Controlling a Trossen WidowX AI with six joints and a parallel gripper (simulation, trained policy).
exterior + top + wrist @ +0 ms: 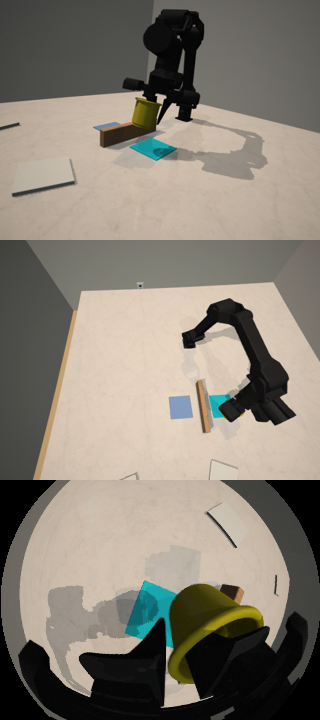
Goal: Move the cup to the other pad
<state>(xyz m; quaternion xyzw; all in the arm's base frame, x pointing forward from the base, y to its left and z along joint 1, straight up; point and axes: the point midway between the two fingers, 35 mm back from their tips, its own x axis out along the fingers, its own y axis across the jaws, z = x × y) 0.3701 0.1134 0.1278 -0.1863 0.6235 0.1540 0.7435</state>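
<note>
In the top view the arm (258,343) (189,59) hides most of the cup (242,414) (146,113) (200,605) and a corner of the teal pad (217,405) (144,147) (145,597); the bar (202,407) (124,134) (232,593) partly hides the blue pad (180,407) (107,125) in the exterior view; both pale panels (223,471) (131,476) are cut off by the top view's lower edge; any marbles are out of sight

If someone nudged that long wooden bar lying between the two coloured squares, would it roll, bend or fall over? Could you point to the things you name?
The wooden bar (203,407) (126,135) probably won't roll, given its flat sides and square corners. It looks stiff, being straight and solid. Standing taller than it is thick, it might tip if pushed high.
</note>
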